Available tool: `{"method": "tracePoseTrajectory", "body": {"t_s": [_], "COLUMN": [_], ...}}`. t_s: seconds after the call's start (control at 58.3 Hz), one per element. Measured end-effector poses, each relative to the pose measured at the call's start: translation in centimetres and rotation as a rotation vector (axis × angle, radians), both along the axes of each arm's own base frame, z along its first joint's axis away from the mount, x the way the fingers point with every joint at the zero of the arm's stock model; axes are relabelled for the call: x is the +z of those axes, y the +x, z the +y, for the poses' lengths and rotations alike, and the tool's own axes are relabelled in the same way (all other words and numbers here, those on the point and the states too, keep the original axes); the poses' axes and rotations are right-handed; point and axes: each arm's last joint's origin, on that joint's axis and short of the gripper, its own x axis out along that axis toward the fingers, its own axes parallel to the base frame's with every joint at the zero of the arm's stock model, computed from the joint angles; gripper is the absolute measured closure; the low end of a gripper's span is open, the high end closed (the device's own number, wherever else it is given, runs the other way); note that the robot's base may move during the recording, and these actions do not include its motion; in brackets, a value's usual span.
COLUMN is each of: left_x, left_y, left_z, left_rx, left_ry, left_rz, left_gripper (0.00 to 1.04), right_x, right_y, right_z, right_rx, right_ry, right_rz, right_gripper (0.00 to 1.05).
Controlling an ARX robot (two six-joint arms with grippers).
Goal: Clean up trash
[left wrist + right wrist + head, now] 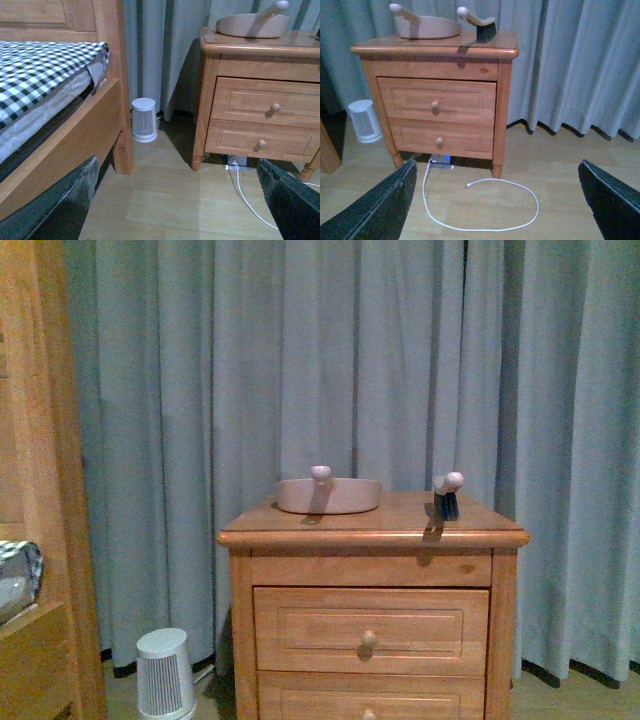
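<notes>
Gaping wide and empty, the left gripper and right gripper are held above the floor; a beige dustpan and brush are set on the nightstand; the trash cannot be located.

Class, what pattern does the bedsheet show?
The bedsheet is a black-and-white check, clearest in the left wrist view.

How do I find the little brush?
Look at the wooden nightstand in front of the grey curtain. The brush stands near its top's right edge. It has black bristles, unlike the wide beige dustpan beside it.
</notes>
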Motion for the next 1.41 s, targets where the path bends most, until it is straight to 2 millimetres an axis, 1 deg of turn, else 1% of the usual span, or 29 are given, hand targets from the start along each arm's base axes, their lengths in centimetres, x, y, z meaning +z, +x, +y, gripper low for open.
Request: {"method": "tracePoseTrajectory", "body": {"t_s": [1.407], "left_x": [0.00], "left_y": [0.00], "left_z": [0.00], "left_rx": [-0.001], "left_ry": [-0.001], "left_rz": [0.000], "left_gripper": [0.08], "right_x": [0.00], "right_y": [0.00], "right_z": [0.00], "right_rx": [0.001], "right_ry": [0.000], "right_rz": [0.000], "right_gripper": [0.07]}}
